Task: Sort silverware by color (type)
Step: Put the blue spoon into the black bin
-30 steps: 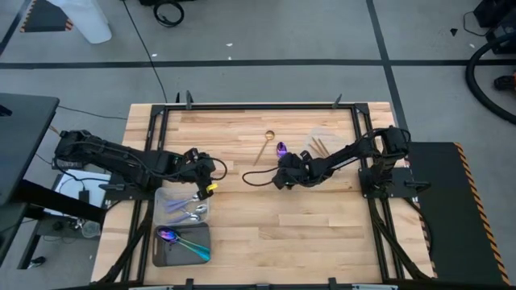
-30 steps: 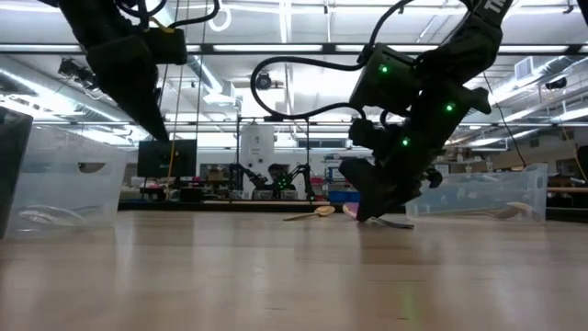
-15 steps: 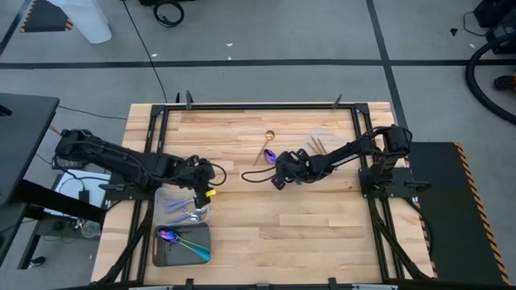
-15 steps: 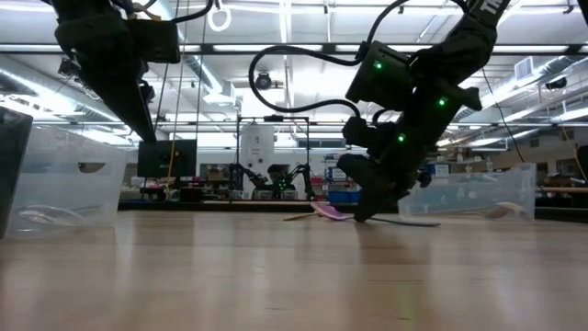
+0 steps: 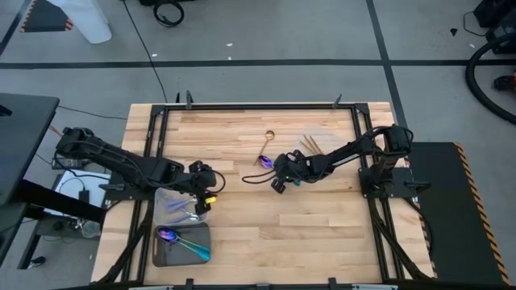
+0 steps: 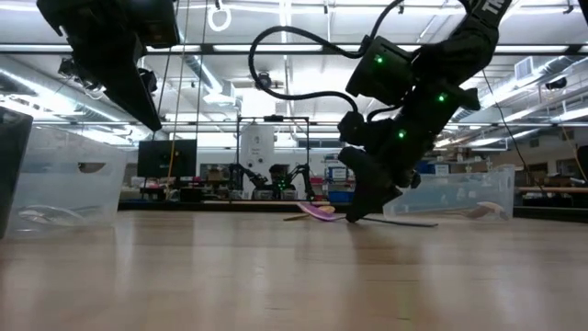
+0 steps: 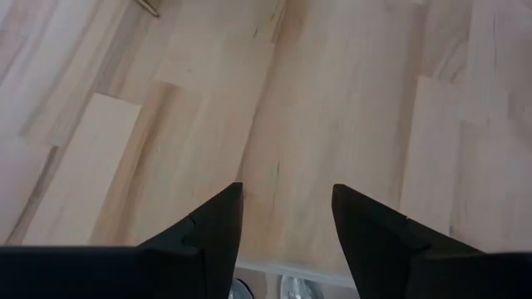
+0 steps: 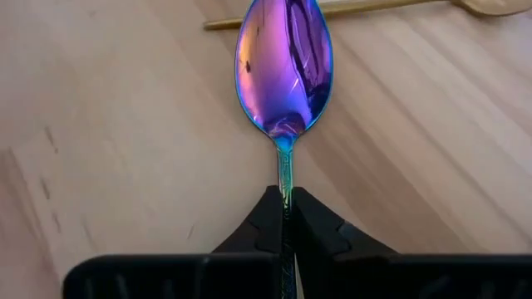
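Fingers of the right gripper [image 5: 278, 165] pinch the handle of a purple spoon [image 5: 267, 159] near the surface's [image 5: 322, 225] centre, its bowl toward 10 o'clock. A gold spoon [image 5: 265, 145] lies just beyond at 12, more gold pieces [image 5: 311, 145] at 1. The left gripper [image 5: 206, 193] hovers at 9 over a clear tray [image 5: 164, 198] with silver pieces [image 5: 191, 211]; a dark tray [image 5: 164, 256] at 7 holds iridescent ones [image 5: 182, 241]. Sorting looks mostly done.

Low view: the purple spoon [image 6: 317, 212] sits barely above the wood.

Left wrist: both fingers [image 7: 208, 228] are spread apart, empty.

Right wrist: its fingers [image 8: 268, 223] close tight on the teal handle; the spoon's bowl [image 8: 285, 62] nearly touches the gold spoon's handle [image 8: 349, 8].
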Controlling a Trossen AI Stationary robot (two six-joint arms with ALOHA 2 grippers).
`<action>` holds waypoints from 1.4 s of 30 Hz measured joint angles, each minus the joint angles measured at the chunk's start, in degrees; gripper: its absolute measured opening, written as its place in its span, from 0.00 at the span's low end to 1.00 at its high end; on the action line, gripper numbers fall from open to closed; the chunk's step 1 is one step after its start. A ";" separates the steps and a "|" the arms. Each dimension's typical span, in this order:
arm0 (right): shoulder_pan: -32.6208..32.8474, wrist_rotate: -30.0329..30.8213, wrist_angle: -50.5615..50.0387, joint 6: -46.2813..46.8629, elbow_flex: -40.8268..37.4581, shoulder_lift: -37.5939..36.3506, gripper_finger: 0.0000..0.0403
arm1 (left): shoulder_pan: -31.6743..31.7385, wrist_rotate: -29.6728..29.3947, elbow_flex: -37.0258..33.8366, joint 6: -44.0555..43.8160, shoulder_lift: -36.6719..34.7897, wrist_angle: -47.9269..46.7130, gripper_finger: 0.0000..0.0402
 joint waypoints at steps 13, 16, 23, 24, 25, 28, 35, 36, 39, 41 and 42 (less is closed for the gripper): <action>0.67 1.30 -1.67 -0.94 -0.02 -3.52 0.05 | 0.02 -0.25 0.00 0.15 0.00 -0.01 0.48; 1.27 1.50 -1.49 -0.94 -0.02 -4.79 0.05 | 0.02 -0.73 0.00 0.17 0.00 0.18 0.48; 2.40 -0.94 -0.64 0.15 0.02 -6.19 0.05 | 0.04 -3.04 0.00 4.99 0.00 1.63 0.48; 2.51 -2.12 -0.24 0.67 0.02 -6.19 0.05 | 0.04 -3.20 0.00 6.54 0.00 2.14 0.48; 2.62 -3.45 0.41 0.98 0.04 -6.19 0.05 | 0.04 -3.23 0.00 8.31 0.00 2.77 0.48; 2.71 -6.75 1.83 1.51 0.06 -6.19 0.05 | 0.04 -3.35 0.00 14.20 0.00 4.70 0.48; 2.69 -12.05 5.05 2.98 0.09 -6.19 0.05 | 0.04 -3.41 -0.01 27.00 0.71 7.82 0.48; 2.76 -12.05 5.49 3.34 0.09 -6.19 0.05 | 0.04 -3.44 -0.02 27.90 0.72 8.06 0.48; 3.47 -10.95 6.01 4.08 0.11 -6.19 0.05 | 0.02 -5.30 0.00 28.76 1.75 10.74 0.48; 4.19 -10.21 5.23 4.06 0.88 -6.18 0.05 | 0.04 -6.10 -0.11 28.92 1.97 10.72 0.48; 4.50 -9.95 4.49 3.99 1.77 -6.01 0.05 | 0.04 -6.23 -0.07 28.98 2.41 11.61 0.48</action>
